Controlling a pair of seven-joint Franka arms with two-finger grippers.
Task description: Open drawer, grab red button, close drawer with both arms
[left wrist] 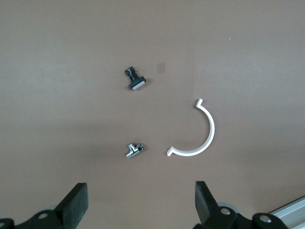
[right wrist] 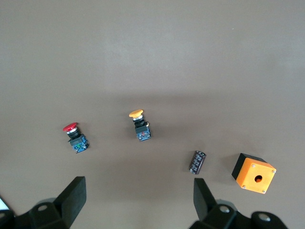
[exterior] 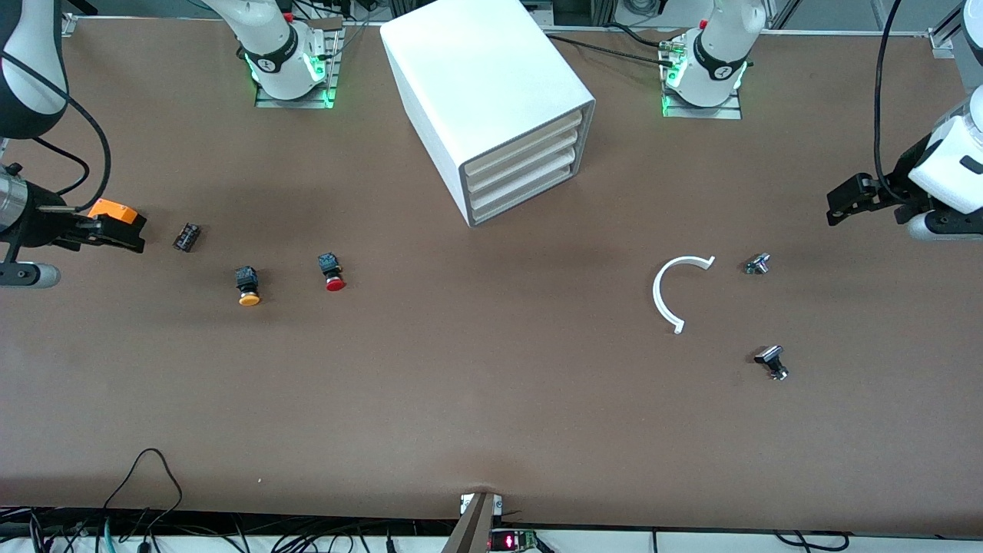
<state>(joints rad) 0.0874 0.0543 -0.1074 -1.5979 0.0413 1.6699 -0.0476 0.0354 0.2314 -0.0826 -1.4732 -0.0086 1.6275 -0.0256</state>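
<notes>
Brown matting covers the whole table, and from my remote seat I see nothing lifted off it. Biggest thing on it is the white cabinet, upper centre of the front frame, angled so its four stacked trays face the lower right; the drawer I want is one of those four, and all of them sit pushed in flush.

Both arms wait at the frame's edges. My left gripper hangs at the right edge, over bare mat, jaws spread wide with nothing between them; its fingers frame an empty gap in the left wrist view. My right gripper hangs at the left edge, jaws likewise released and empty, off to one side of an orange box with a hole (it partly hides the box from the front camera).

Centre right lies a white C-shaped clip, with a small metal fitting just beside its upper end and a black-headed bolt lower down.

Left of centre, the button with the red cap lies on its side in the open, well apart from the cabinet. Beside it sit an orange-capped button and a dark capacitor.
</notes>
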